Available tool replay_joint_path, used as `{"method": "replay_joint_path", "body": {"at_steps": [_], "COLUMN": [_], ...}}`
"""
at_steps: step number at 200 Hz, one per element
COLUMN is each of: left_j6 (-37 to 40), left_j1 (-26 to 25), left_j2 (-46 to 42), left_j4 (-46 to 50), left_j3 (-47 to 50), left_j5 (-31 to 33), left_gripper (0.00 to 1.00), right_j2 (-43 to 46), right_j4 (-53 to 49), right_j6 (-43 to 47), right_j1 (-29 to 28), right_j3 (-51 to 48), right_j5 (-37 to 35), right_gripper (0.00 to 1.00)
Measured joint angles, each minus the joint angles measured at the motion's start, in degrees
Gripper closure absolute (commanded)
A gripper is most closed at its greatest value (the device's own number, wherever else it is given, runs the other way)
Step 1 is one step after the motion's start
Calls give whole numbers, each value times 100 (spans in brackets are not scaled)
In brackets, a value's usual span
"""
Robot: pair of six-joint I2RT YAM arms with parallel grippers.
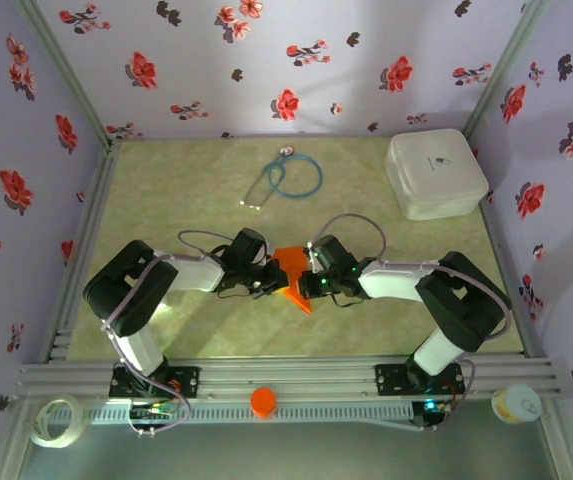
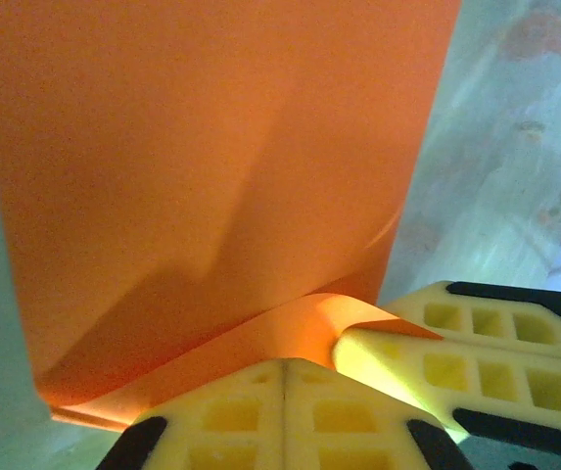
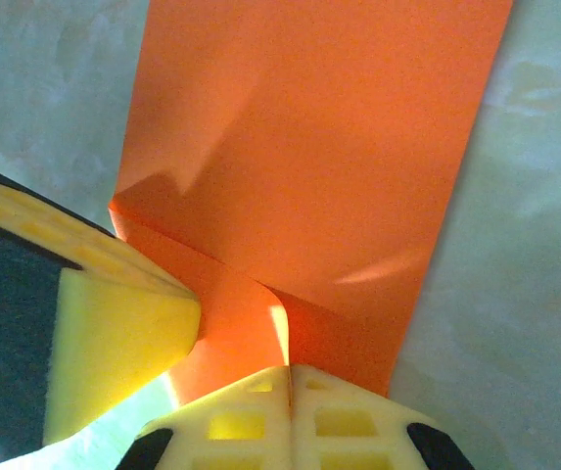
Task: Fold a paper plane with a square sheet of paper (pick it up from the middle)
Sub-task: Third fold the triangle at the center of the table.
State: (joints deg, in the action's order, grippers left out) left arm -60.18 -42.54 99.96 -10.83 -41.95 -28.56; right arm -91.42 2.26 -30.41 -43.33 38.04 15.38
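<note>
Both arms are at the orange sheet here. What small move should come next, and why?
Probably open the right fingers and let go while the left fingers stay on the fold. Both pairs are shut on the square sheet of paper at nearly the same spot, and the flap there bulges rounded rather than lying creased, so the left pair should likely keep holding it.
</note>
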Motion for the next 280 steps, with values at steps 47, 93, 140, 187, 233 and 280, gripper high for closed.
{"method": "replay_joint_path", "body": {"at_steps": [47, 93, 140, 187, 233, 280], "left_j6": [105, 133, 188, 188, 188, 188], "left_j1": [2, 0, 0, 2, 2, 2], "left_j2": [98, 107, 107, 107, 107, 107], "left_j4": [42, 20, 20, 17, 17, 17], "left_j3": [-52, -59, -59, -59, -59, -59], "left_j5": [0, 2, 2, 2, 4, 4], "left_gripper": [100, 100, 100, 100, 100, 100], "right_j2": [-7, 199, 1333, 1154, 511, 129], "right_j4": [0, -133, -151, -50, -321, -616], "right_j6": [-17, -238, -813, -1073, -1029, -922], "right_j1": [2, 96, 610, 341, 57, -72], "right_j3": [0, 15, -258, -269, -87, 330], "right_j5": [2, 26, 308, 1128, 1303, 1298], "right_gripper": [87, 65, 64, 89, 92, 90]}}
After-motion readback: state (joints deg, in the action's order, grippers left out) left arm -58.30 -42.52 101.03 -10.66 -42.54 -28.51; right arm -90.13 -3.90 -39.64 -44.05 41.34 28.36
